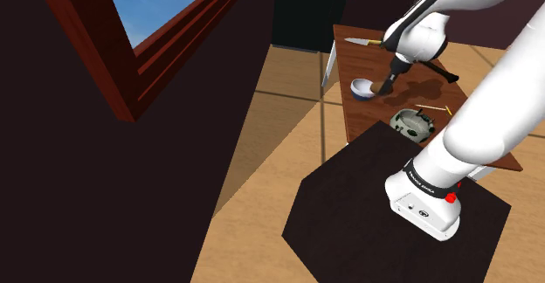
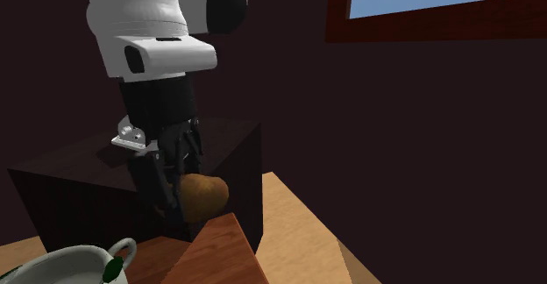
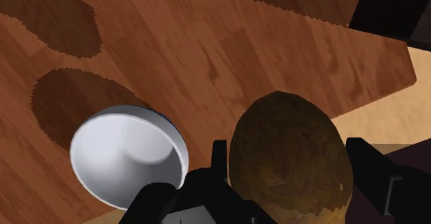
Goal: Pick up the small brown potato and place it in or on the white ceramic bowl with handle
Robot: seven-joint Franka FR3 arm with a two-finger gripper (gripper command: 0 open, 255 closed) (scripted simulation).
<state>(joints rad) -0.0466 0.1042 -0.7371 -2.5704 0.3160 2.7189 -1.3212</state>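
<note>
1. The potato (image 2: pixel 206 195) is clamped between the two fingers (image 3: pixel 219 162) of the gripper (image 2: pixel 186 193). It is carried clear of the table (image 3: pixel 207 57), above the bowl (image 2: pixel 66 256) and off to one side of it.
2. The bowl is taken to be the white one with green marks, because a loop handle (image 2: pixel 123 250) is seen on it; this is a judgement. The plain bowl (image 3: pixel 117 153) stands apart from the bowl and nearer the gripper. No handle is seen on it, so it is best passed over.
3. The step in hand is judged to be the carry. Height should be held while the potato is moved across toward the bowl, so that the rim and the handle are cleared.
4. The potato should be centred over the bowl's hollow, not over the handle side, before any descent is made.
5. The potato bulges well beyond the fingers, so the grip is thought to rest on rounded skin. The travel should be made smoothly, lest the potato be twisted or squeezed out.
6. A low release is advised. The potato should be lowered until it is just above the bowl's floor, and only then should the fingers be parted. That way the potato is not bounced out and the bowl is not tipped.
7. Afterwards the gripper should be raised straight up from the bowl, so that the rim is not caught.
</note>
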